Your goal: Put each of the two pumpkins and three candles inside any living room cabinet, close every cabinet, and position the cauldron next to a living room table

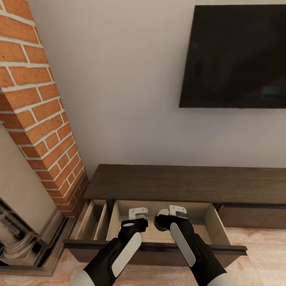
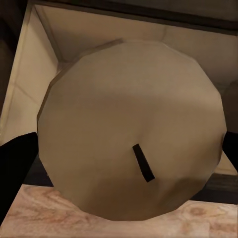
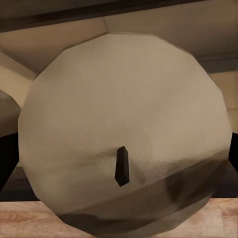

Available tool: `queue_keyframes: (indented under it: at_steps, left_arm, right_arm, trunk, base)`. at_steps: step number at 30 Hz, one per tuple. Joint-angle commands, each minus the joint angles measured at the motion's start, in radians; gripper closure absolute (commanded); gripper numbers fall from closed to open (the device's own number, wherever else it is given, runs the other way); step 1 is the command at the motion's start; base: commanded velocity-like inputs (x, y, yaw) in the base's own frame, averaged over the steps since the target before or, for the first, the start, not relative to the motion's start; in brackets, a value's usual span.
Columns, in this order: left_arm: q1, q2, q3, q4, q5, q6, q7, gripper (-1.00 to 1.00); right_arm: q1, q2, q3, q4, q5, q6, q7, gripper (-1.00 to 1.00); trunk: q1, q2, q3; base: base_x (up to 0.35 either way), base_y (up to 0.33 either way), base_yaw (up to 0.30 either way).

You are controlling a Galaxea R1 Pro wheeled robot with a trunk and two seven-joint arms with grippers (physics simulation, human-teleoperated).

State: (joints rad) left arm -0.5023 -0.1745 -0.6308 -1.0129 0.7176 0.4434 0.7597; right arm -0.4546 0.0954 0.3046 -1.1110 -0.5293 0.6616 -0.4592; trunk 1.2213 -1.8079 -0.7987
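From the head camera I see both arms reaching over the pulled-out drawer (image 1: 206,222) of the long dark-brown wooden cabinet (image 1: 178,182), my left gripper (image 1: 138,214) and right gripper (image 1: 177,211) side by side above its pale interior. In the left wrist view, one stubby olive-tan candle (image 2: 131,129) with a dark wick sits clamped between the black fingers (image 2: 15,168), over the drawer's front edge. The right wrist view shows a second candle (image 3: 124,134) grasped likewise, two candles in all.
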Motion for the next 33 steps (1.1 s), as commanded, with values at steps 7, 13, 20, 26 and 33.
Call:
queue_keyframes:
  at_steps: [7,13,20,26,33]
  left_arm:
    - [-0.001,0.0,0.0,0.001,0.005,0.003,0.007,1.0]
    - [-0.001,0.0,0.0,0.001,0.005,0.001,0.014,1.0]
    - [-0.001,0.0,0.002,0.001,0.004,0.0,0.017,1.0]
    - [-0.004,0.0,0.003,0.002,0.004,0.0,0.019,1.0]
    - [-0.044,0.0,0.024,0.019,0.01,0.011,0.032,1.0]
  right_arm:
    - [-0.001,0.0,0.002,-0.001,-0.011,0.002,-0.01,1.0]
    - [-0.001,0.0,0.002,-0.001,-0.011,0.002,-0.01,1.0]
    - [-0.001,-0.001,0.002,-0.001,-0.013,0.001,-0.009,1.0]
    - [0.0,-0.002,0.002,-0.001,-0.013,0.001,-0.009,1.0]
    - [0.0,-0.006,0.002,-0.001,-0.01,0.0,-0.009,1.0]
  trunk:
    - [0.0,0.0,-0.001]
    - [0.0,0.0,-0.001]
    - [0.015,-0.028,-0.013]
    - [0.038,-0.07,-0.032]
    - [0.065,-0.119,-0.054]
  base:
    - [0.099,0.049,0.0]
    - [0.007,0.004,0.0]
    - [0.0,0.0,0.0]
    - [0.0,0.0,0.0]
    - [0.0,0.0,0.0]
